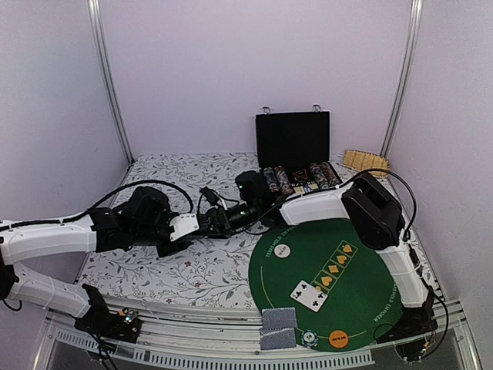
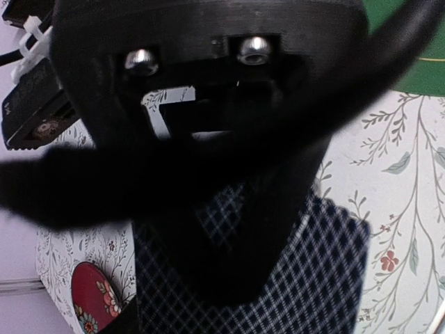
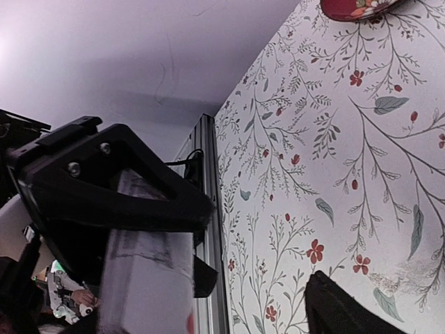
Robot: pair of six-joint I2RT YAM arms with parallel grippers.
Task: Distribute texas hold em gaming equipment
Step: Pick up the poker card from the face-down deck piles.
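Observation:
My left gripper [image 1: 199, 224] reaches over the floral cloth and is shut on a stack of playing cards. Their blue checked backs [image 2: 313, 278] fill the bottom of the left wrist view under my left fingers [image 2: 233, 271]. My right gripper [image 1: 222, 219] meets it head-on from the right. In the right wrist view the stack's pale edge [image 3: 146, 278] sits at the left and my right gripper [image 3: 264, 292] stands open beside it. On the green felt mat [image 1: 370, 297] lie face-up cards [image 1: 308, 295] and a white disc [image 1: 282, 250]. Two face-down cards [image 1: 277, 328], a striped chip [image 1: 309, 337] and an orange disc [image 1: 337, 337] lie along its near edge.
An open black case [image 1: 293, 139] with rows of chips [image 1: 300, 179] stands at the back. A woven tan piece [image 1: 365, 160] lies to its right. A red dish [image 2: 94, 296] sits on the floral cloth [image 1: 192, 270] near the grippers. White walls close in on three sides.

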